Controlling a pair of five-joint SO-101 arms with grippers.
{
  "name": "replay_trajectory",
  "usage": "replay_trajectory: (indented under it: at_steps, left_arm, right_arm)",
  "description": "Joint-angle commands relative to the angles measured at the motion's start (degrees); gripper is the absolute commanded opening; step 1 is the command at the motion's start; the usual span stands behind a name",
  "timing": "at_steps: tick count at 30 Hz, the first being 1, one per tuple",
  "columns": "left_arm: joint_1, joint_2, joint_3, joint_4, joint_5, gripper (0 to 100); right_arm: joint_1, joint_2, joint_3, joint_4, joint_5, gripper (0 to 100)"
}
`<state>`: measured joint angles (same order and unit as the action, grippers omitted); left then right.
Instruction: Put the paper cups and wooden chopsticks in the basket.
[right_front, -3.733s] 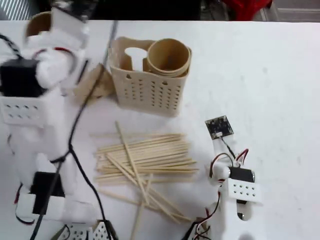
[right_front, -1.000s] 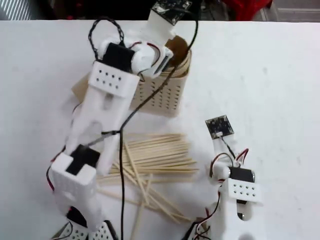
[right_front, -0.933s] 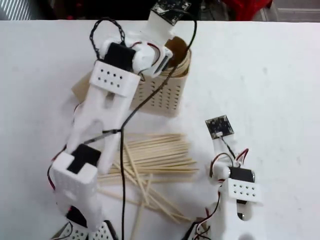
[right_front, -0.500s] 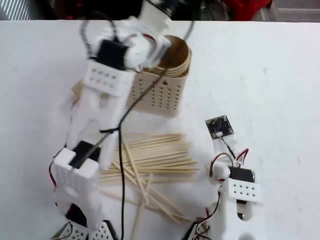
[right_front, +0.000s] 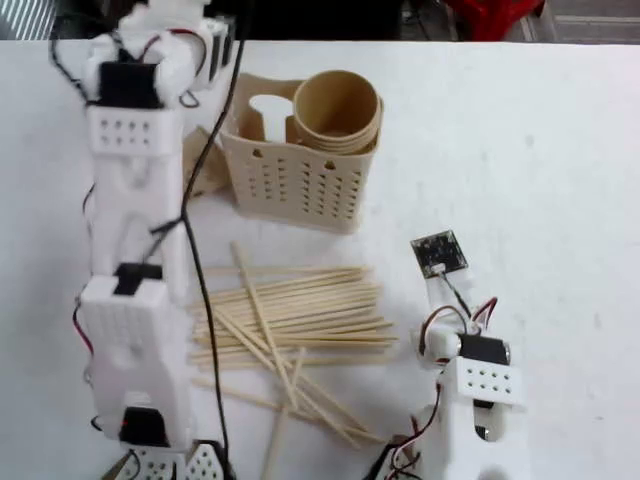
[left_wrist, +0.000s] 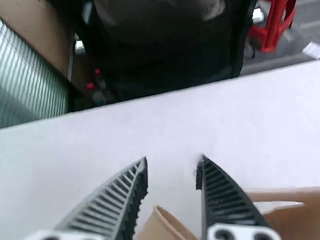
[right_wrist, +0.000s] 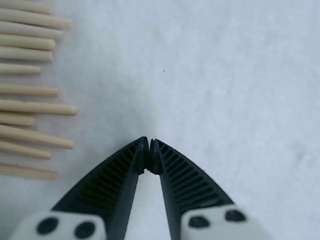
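Note:
The perforated beige basket (right_front: 300, 180) stands at the back centre of the white table, with a stack of brown paper cups (right_front: 337, 108) in its right half. Wooden chopsticks (right_front: 290, 320) lie in a loose pile in front of it. My left arm (right_front: 125, 130) stretches along the left side toward the far edge. Its gripper (left_wrist: 172, 165) is open over bare table, and a paper cup rim (left_wrist: 162, 225) shows low between its fingers. My right gripper (right_wrist: 149, 142) is shut on nothing, just beside the chopstick tips (right_wrist: 40, 107).
A tan paper cup lies on its side against the basket's left side. The right arm's base (right_front: 480, 380) sits at the front right. The far table edge (left_wrist: 165, 92) runs close ahead of the left gripper, with dark clutter behind it. White table stretches to the right of the basket.
My left arm has swung from over the basket and cups to the far left of the table, uncovering the cup stack. The right arm has not moved.

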<state>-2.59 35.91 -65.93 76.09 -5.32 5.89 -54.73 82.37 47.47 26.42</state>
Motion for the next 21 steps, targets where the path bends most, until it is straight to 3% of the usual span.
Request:
replay_trajectory:
  at_steps: [1,12,21]
  left_arm:
    - [-1.8,8.7,3.1,-7.7,-2.1,18]
    - [-3.5,23.7,-5.5,-7.7,-2.6,18]
    - [-6.5,26.5,-6.3,2.0,-5.9,18]
  right_arm:
    - [-0.4,0.2,-0.3,-0.8,0.0,1.8]
    - [-0.4,0.2,-0.3,-0.8,0.0,1.8]
    - [-0.4,0.2,-0.3,-0.8,0.0,1.8]
